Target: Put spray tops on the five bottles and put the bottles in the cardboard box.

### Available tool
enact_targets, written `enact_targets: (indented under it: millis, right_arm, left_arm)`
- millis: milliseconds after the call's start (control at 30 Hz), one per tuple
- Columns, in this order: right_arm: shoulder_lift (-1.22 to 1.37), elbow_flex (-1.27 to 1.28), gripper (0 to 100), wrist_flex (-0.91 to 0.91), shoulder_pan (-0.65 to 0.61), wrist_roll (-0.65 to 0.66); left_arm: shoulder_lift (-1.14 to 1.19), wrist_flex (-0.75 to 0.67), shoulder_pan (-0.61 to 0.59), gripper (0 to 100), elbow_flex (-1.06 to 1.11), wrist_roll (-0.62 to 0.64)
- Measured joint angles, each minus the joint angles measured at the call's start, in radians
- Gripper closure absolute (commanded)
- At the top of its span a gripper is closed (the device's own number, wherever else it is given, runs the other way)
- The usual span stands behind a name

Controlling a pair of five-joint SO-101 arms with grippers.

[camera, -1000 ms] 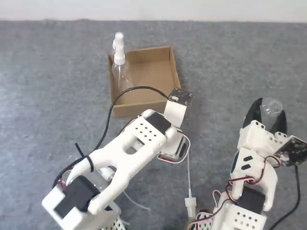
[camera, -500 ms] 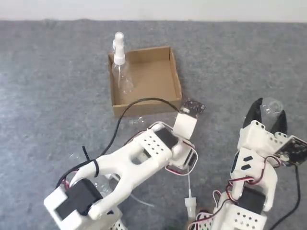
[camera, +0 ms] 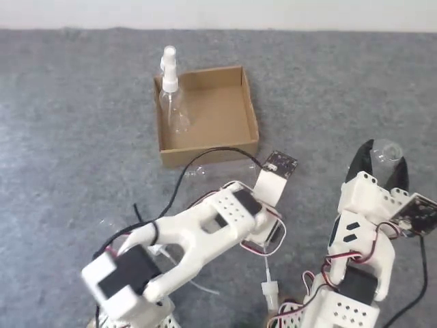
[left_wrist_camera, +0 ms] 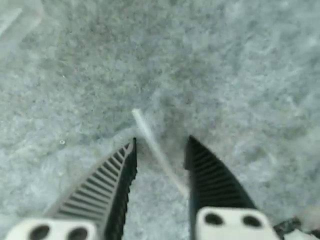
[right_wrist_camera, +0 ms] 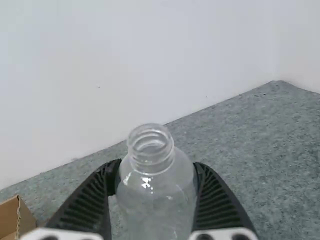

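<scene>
Cardboard box: open-topped, on the grey carpet, past both arms.
Capped bottle: upright inside the box, against its far left corner, with a white spray top already on.
Right gripper: well apart from the box, off its near right corner, with its fingers clamped on the open bottle.
Open bottle: clear, held upright, its threaded neck bare (no top on it).
Left gripper: low over the carpet, out from the box's near wall; its fingers are apart and straddle a thin tube without touching it.
Loose spray top: lies on the carpet well out from the box's near wall, its tube pointing back toward the box.
</scene>
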Motion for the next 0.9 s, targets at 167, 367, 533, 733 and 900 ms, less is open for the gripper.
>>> enact_targets:
  millis: [167, 367, 533, 733, 900]
  right_arm:
    - [0.000, 0.000, 98.5, 0.000, 0.000, 0.000]
    - [0.000, 0.000, 98.5, 0.000, 0.000, 0.000]
    - [0.000, 0.000, 98.5, 0.000, 0.000, 0.000]
    - [0.000, 0.000, 98.5, 0.000, 0.000, 0.000]
    - [0.000, 0.000, 98.5, 0.000, 0.000, 0.000]
  left_arm:
    - [0.080, 0.089, 0.002, 99, -0.121, 0.000]
    - [0.080, 0.104, 0.002, 99, -0.137, 0.000]
    - [0.044, 0.104, -0.003, 99, -0.137, 0.000]
    - [-0.002, 0.112, -0.124, 99, -0.137, 0.000]
    - [-0.032, 0.169, -0.198, 99, -0.137, 0.000]
